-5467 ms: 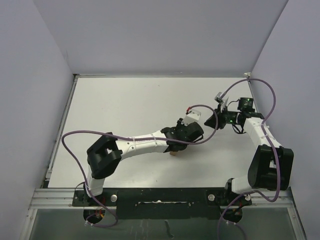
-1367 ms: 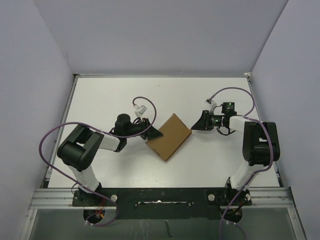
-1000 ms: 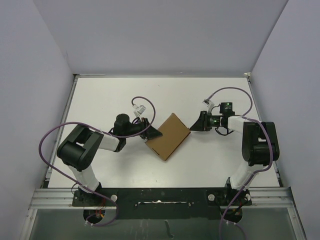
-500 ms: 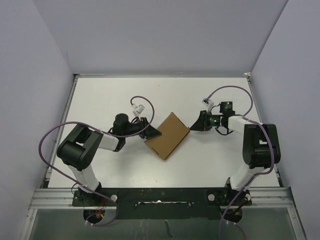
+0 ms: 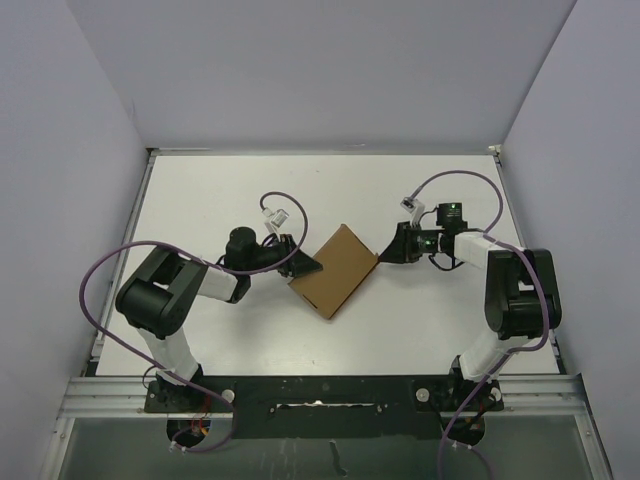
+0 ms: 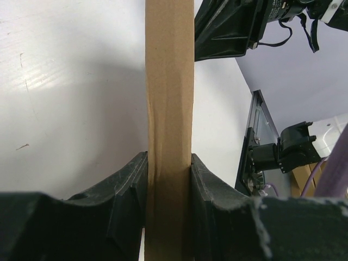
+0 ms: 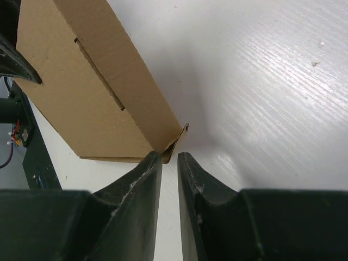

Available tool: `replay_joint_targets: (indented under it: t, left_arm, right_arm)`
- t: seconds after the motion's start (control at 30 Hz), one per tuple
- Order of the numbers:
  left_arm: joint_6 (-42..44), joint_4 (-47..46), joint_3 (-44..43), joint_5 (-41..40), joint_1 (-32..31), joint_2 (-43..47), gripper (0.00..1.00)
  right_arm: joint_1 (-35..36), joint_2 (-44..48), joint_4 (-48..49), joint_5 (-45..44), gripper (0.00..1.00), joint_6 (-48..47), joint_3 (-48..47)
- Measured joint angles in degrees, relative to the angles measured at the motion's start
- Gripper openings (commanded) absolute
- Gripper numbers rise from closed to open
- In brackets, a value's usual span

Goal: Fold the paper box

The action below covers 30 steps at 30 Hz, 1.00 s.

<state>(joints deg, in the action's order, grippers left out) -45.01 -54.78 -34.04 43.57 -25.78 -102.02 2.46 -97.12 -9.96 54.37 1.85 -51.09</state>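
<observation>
The paper box (image 5: 335, 270) is a flat brown closed mailer held at an angle above the table's middle. My left gripper (image 5: 303, 268) is shut on its left edge; in the left wrist view the box edge (image 6: 169, 81) stands clamped between both fingers of that gripper (image 6: 169, 163). My right gripper (image 5: 383, 255) is at the box's right corner. In the right wrist view the jaws of my right gripper (image 7: 169, 155) stand a narrow gap apart, holding nothing, and the corner of the box (image 7: 92, 81) touches the left fingertip (image 7: 152, 160).
The white table (image 5: 220, 190) is walled at the back and on both sides. Purple cables loop over both arms. The right arm's head (image 6: 228, 27) shows beyond the box in the left wrist view. The black mounting rail (image 5: 320, 392) runs along the near edge.
My right gripper has crept left up to the box's right corner. The box and my left gripper have shifted slightly left. Long before, both arms were bunched over the table's middle.
</observation>
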Motion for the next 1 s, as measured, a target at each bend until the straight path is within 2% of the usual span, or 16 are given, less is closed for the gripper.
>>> replay_joint_targets:
  t: [0.13,0.47,1.0]
  left_arm:
    - [-0.3,-0.1,0.0,0.1,0.0,-0.1,0.15]
    - [-1.9,-2.3,0.0,0.2,0.1,-1.7,0.15]
    - [-4.0,-4.4,1.0,-0.6,0.4,-2.7,0.12]
  right_arm:
    - [0.6,-0.1,-0.3,-0.9,0.18,-0.2,0.0]
    - [0.8,-0.2,-1.1,-2.1,0.04,-1.0,0.0]
    - [1.0,-0.3,-1.7,-3.3,0.0,-3.0,0.0]
